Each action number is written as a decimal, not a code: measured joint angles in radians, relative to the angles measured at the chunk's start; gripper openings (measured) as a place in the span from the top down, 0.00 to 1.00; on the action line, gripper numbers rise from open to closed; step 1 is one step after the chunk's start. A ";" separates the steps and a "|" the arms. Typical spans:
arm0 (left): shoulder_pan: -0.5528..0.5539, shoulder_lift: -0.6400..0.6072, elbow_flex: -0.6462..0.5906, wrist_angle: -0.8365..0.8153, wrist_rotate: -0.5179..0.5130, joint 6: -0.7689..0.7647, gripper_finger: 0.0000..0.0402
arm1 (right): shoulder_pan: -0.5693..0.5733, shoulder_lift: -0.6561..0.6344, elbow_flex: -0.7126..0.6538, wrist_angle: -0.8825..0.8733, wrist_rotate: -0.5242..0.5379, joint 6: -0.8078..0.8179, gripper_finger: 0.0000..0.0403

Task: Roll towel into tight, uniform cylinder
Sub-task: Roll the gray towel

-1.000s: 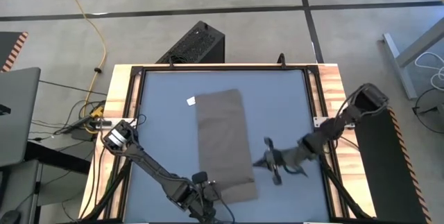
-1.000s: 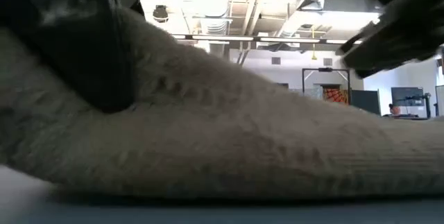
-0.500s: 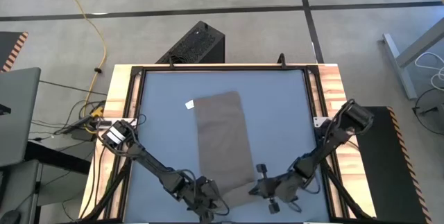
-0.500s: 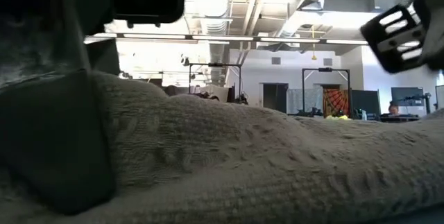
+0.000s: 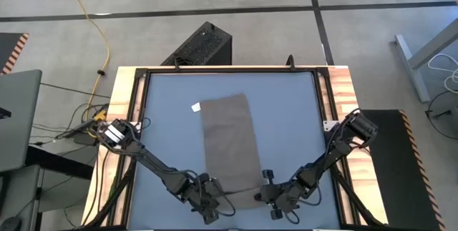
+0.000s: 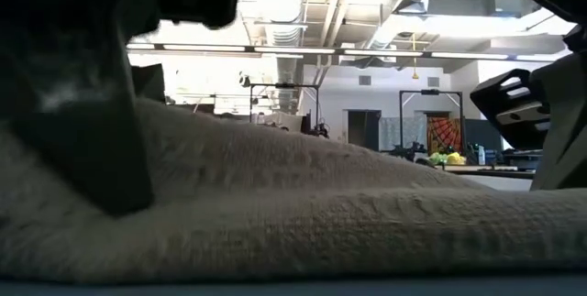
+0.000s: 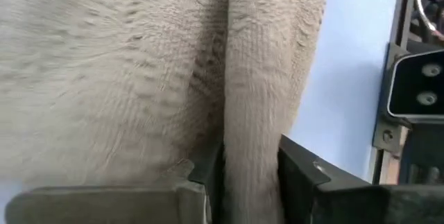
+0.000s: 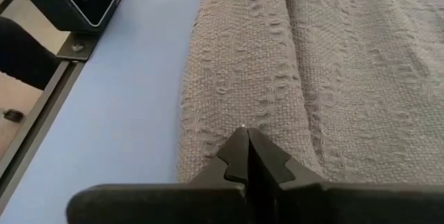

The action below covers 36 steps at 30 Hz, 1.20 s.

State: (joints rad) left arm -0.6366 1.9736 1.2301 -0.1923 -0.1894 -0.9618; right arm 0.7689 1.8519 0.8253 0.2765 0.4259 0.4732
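On your left, the left gripper (image 5: 209, 201) is low at the near edge of the table (image 5: 286, 116), at the left corner of the towel (image 5: 230, 145). In the left wrist view its fingers (image 7: 300, 182) stand a little apart, with a raised fold of the towel (image 7: 260, 113) between them. I cannot tell if they press the fold or only stand around it, so do not count it as a firm grip.

The towel lies flat in the middle of the table as a long strip, running from the far side toward the near edge. Its white tag (image 5: 196, 105) is at the far left corner. Only the near end is bunched up; I judge that the rolling has just begun.

On your right, the right gripper (image 5: 270, 197) is at the right corner of the same near end. In the right wrist view its fingertips (image 8: 248, 156) are closed together, and they seem to hold nothing, resting on or just over the towel (image 8: 277, 78).

The cloth looks soft, light and loosely woven, so I think it will sag and stretch between the two grippers. You should take hold at both near corners, close to the edge. Uneven pulling could make the roll loose or cone-shaped.
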 joint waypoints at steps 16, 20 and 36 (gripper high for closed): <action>-0.104 -0.162 0.000 -0.122 -0.087 -0.024 0.77 | -0.012 0.000 -0.001 -0.006 -0.007 0.036 0.94; -0.141 -0.194 0.002 -0.158 -0.191 -0.056 0.77 | -0.015 0.000 -0.001 -0.006 -0.008 0.035 0.94; -0.112 0.037 0.002 0.259 -0.339 0.116 0.89 | -0.030 0.002 -0.003 0.013 0.009 0.065 0.94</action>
State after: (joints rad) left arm -0.7483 2.0105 1.2320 0.0669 -0.5279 -0.8460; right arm 0.7391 1.8538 0.8227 0.2892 0.4347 0.5382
